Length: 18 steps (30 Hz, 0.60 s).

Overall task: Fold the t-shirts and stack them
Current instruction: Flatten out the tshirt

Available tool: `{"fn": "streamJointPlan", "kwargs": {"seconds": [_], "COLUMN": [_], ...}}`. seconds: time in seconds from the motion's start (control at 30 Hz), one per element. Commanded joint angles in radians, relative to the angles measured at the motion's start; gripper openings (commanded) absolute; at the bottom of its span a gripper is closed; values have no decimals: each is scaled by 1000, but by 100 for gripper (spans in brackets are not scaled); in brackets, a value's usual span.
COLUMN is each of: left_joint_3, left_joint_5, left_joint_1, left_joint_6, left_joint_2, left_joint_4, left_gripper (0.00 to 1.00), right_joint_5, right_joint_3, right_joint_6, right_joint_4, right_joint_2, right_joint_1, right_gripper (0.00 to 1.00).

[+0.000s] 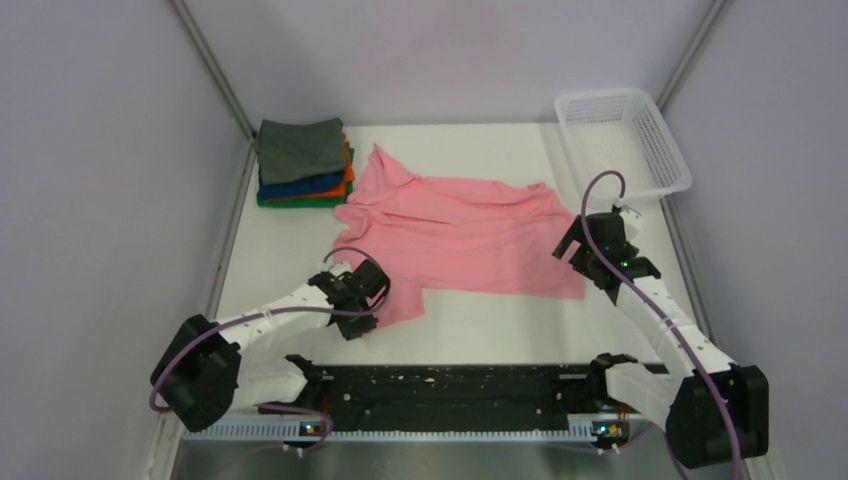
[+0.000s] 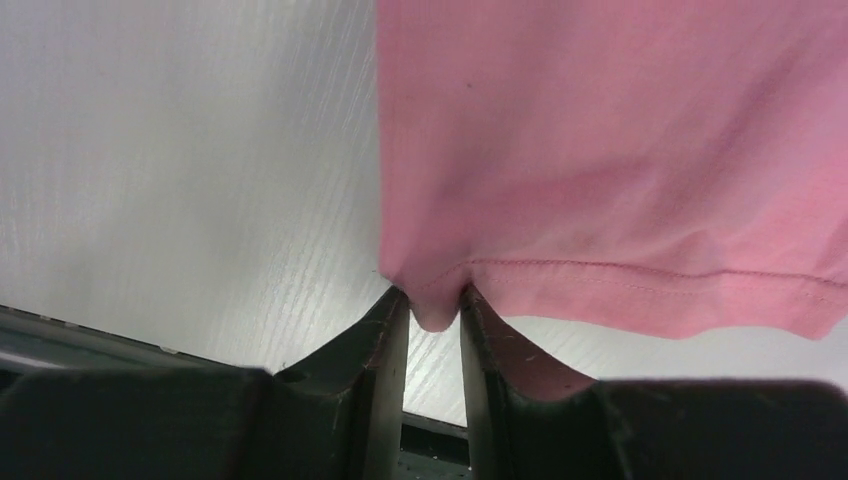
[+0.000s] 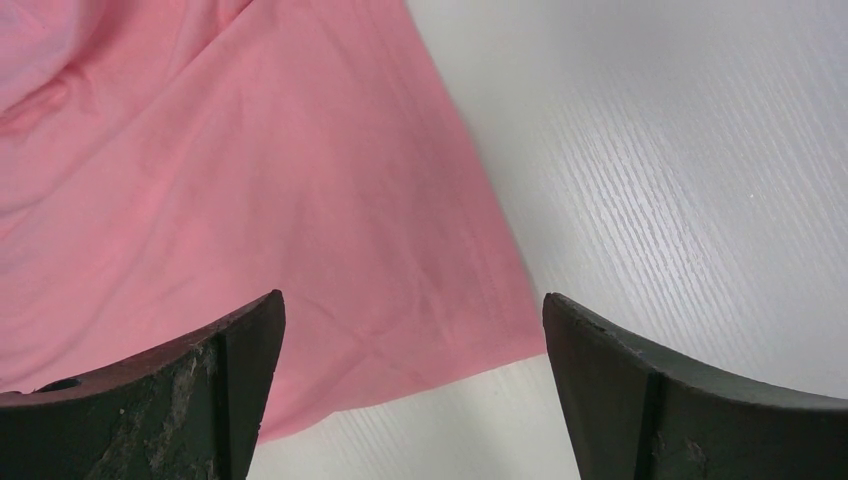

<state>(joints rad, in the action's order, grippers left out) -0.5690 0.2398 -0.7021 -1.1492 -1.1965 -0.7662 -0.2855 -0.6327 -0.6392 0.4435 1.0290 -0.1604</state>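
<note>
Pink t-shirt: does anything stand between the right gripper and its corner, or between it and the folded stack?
Nothing visible does. The right gripper hangs open over the near right corner of the pink t-shirt. Its far end lies beside the stack of folded t-shirts; the white mesh basket stands aside, far right.

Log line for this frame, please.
step: grasp for fold | left gripper: shut on pink t-shirt near corner | right gripper: open, over its other near corner | folded stack: far left
</note>
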Motion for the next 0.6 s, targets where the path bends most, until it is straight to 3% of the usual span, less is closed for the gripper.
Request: {"fn": "streamJointPlan", "kwargs": {"seconds": [0.0,0.13,0.4,0.57], "left_joint_3": [30,11,6,2], "left_joint_5": [8,21,34,38], "left_joint_1": [-4,-4,-4,-4], "left_joint_6": [-10,2,47,62], "left_joint_2": [-92,-121,-87,-66], "left_joint_4": [141,145,167,175], "left_gripper": [24,0,0,0], "right_joint_5": [-13,-24,-96,-50], "right_joint_3": [5,6,57,72], "right_joint_6": [3,1,-66,-63], "right_joint_4": [12,35,88,24], "right_joint_2": [-46,-66,-62,62], "right_joint_1": [10,11,13,20], "right_gripper": [98,98,98,90]}}
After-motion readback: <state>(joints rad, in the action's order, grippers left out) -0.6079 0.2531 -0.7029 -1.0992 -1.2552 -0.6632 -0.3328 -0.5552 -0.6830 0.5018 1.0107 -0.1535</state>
